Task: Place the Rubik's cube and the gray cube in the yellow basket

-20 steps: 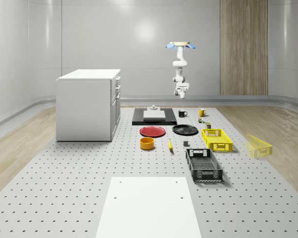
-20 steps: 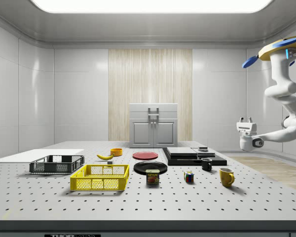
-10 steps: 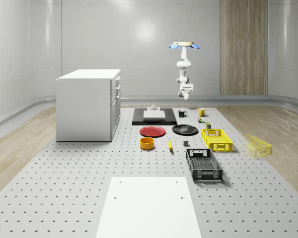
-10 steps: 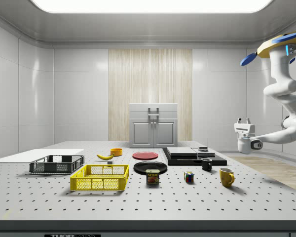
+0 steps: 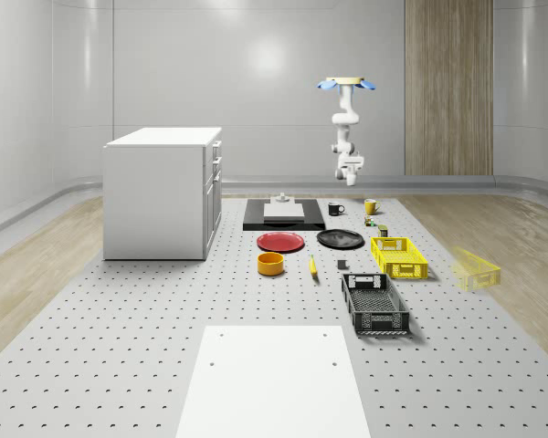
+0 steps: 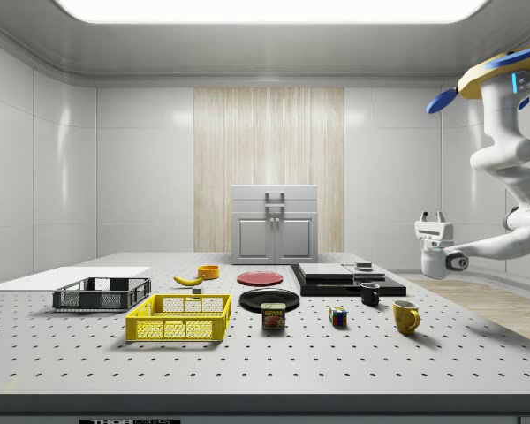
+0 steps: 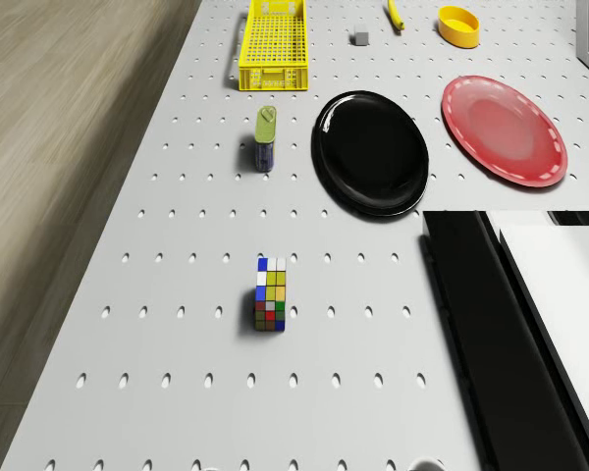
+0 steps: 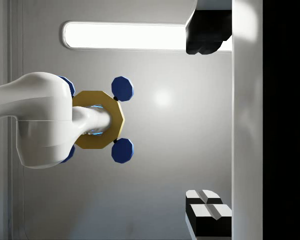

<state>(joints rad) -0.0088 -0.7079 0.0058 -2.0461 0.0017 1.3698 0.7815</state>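
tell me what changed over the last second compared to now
The drone has drifted toward the whole-scene view's right, hovering high above the far end of the table. The gripper points upward in the side view and has shifted slightly toward that view's left. Nothing was grasped or released. The Rubik's cube, gray cube and yellow basket stayed put.

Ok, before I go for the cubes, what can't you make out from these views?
- Gray cube: side view, tiny and partly behind the yellow basket.
- Yellow basket: drone view, far end cut off by the picture's edge.
- Rubik's cube: whole-scene view, too small to read.
- Gripper: points upward below the hovering drone, so the wrist view misses the cubes.
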